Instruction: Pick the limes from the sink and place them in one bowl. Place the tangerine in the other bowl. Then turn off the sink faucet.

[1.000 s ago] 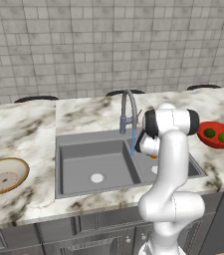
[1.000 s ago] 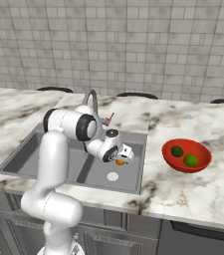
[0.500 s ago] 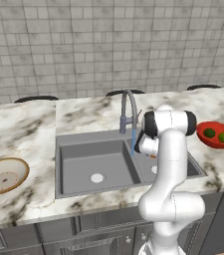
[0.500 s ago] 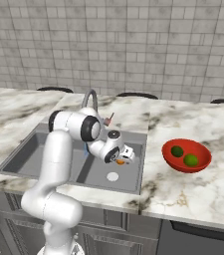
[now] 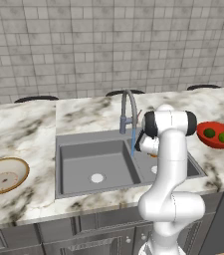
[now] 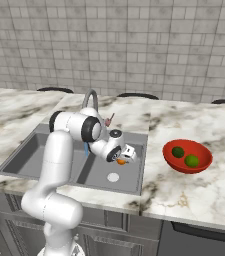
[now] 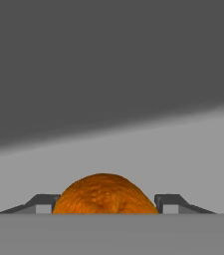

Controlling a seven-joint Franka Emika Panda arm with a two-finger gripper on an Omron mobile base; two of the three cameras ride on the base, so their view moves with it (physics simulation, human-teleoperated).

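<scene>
Now, end effector clamped around the round, pebbly-skinned orange tangerine over the grey metal sink.

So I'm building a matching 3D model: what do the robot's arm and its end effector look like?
The arm is glossy white, built of rounded tubular segments with dark, nearly black bands at the joints, rising from a bulbous white base. The end effector has a small white body, and the hand view shows two small dark grey fingertips with flat, wedge-like ends. No cables or markings are visible.
</scene>
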